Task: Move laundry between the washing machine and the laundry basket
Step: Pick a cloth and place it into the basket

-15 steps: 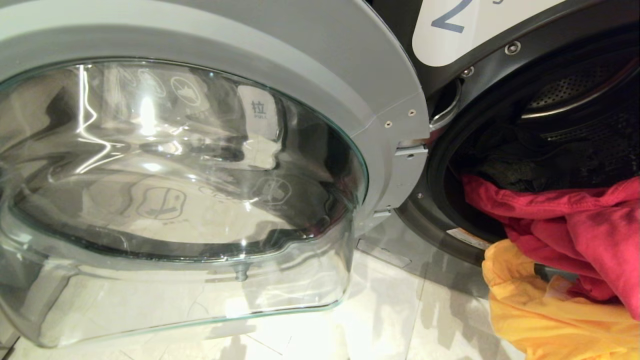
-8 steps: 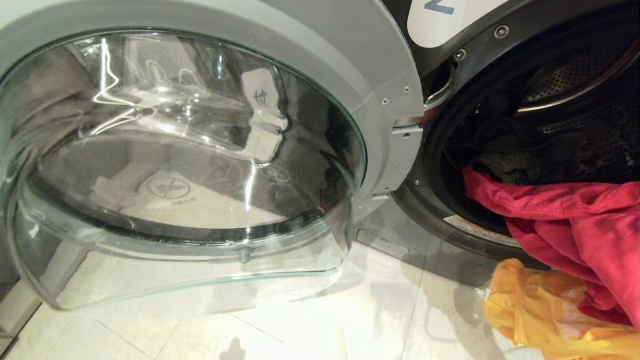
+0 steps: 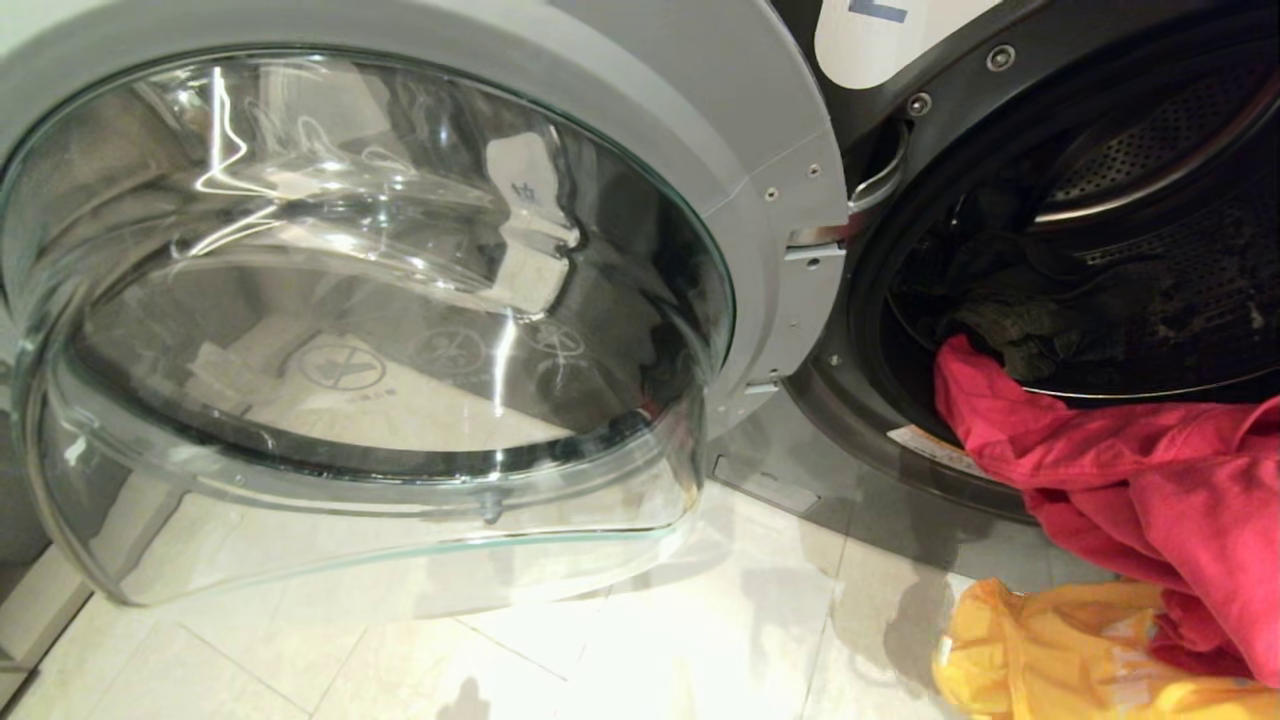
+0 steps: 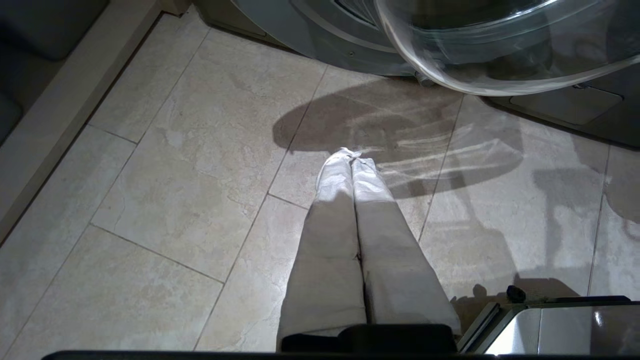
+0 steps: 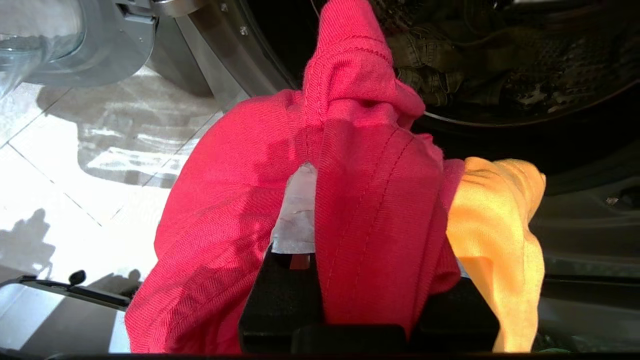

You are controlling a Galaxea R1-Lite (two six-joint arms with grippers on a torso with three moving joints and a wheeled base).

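The red cloth is draped right over the right gripper, hiding all but one pale finger; the washing machine's white label is cut off at the top edge; the orange-yellow piece runs off the bottom edge.

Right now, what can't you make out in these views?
- Right gripper, right wrist view: fingertips wrapped in the red cloth.
- Yellow cloth, head view: cut off by the edge.
- Label on the washer, head view: number cropped.
- Basket: in no view.
- Dark clothes in the drum: too dim.
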